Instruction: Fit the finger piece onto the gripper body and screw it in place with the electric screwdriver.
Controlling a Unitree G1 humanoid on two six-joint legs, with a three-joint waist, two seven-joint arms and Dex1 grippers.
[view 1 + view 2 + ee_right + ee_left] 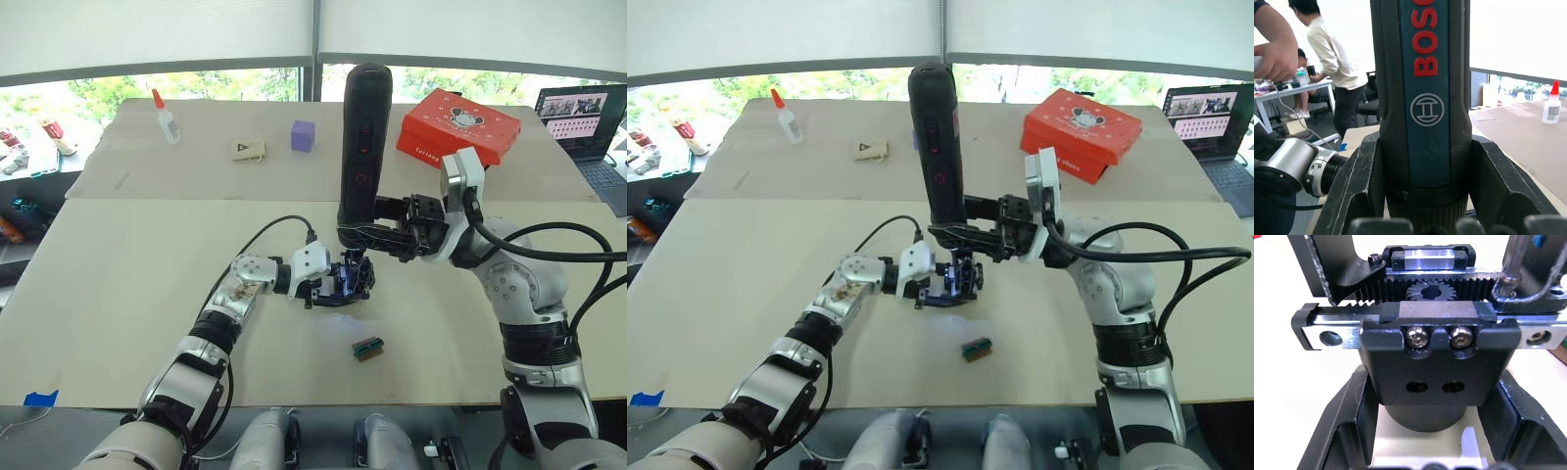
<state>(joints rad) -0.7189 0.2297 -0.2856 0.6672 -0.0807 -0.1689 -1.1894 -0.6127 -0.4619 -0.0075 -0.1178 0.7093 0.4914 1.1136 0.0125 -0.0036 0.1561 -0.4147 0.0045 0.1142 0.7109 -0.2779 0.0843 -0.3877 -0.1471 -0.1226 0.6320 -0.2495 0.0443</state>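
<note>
My left gripper (343, 281) is shut on the gripper body (1440, 357), a black assembly with a toothed rack, a pinion and a round base, held low over the middle of the table. Both left fingers (1337, 440) flank its base. My right gripper (368, 235) is shut on the lower end of the electric screwdriver (364, 137), which stands upright above the body. Its thin metal bit (1513, 259) comes down onto a screw head at the body's edge. The finger piece is hidden; I cannot tell it apart from the assembly.
A small green-and-brown block (368, 348) lies just in front of the grippers. At the back stand a red box (458, 127), a purple cube (303, 135), a glue bottle (165, 117) and a tan card (249, 149). A laptop (586, 117) sits far right. People (1332, 63) stand beyond the table.
</note>
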